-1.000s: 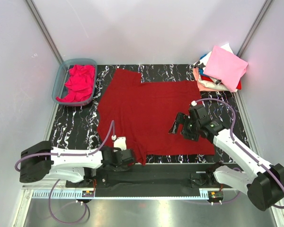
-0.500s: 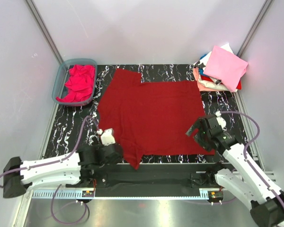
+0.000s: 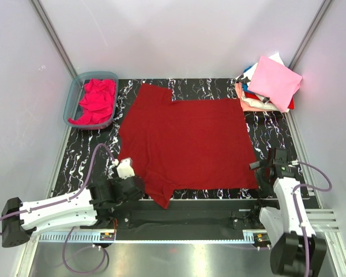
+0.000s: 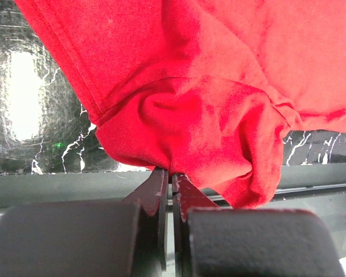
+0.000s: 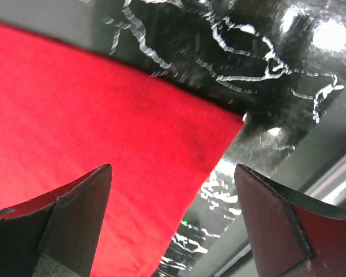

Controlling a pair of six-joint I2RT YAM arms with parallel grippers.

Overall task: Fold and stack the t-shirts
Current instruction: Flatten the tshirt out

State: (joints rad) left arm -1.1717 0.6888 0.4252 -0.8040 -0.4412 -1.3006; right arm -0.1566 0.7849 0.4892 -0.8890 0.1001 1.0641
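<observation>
Two neighbours flank crimson shirt (image 3: 187, 141): tub (image 3: 67, 105), folded stack (image 3: 271, 81).

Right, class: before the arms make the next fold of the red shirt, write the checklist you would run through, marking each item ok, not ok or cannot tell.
1. Left gripper shut on the red shirt: ok, cloth bunched at its closed fingers.
2. Right gripper gripping the near right corner: not ok, its jaws stand open with the corner ahead of them.
3. Shirt spread flat: ok, except at the left grip.
4. Stack of folded shirts apart from the red shirt: cannot tell, their edges meet in the top view.
5. Pink shirt out of the way: ok, it lies in the tub.
</observation>
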